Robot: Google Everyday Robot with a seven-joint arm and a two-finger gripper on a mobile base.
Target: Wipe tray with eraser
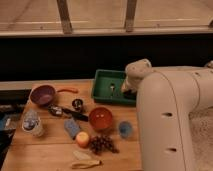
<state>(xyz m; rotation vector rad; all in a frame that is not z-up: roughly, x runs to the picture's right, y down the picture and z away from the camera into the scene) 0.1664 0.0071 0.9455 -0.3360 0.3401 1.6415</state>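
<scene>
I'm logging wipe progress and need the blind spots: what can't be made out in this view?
- The gripper, at the tray's right end: mostly behind the arm; whether it holds anything cannot be told.
- The tray's right end: covered by the arm.
- The small items in the tray: too small to identify.
- The table's right side: hidden by the arm.

Shallow green raised-rim tray (102, 91) lying flat; gripper (129, 90) over its right end, perhaps touching it.

Wooden table (50, 150): green tray (101, 84) at far edge, rightward, gripper (129, 92) over its right end; purple bowl (43, 94) far-left corner; orange bowl (100, 118) centre; grapes (102, 144), banana (85, 161) near front edge.
</scene>
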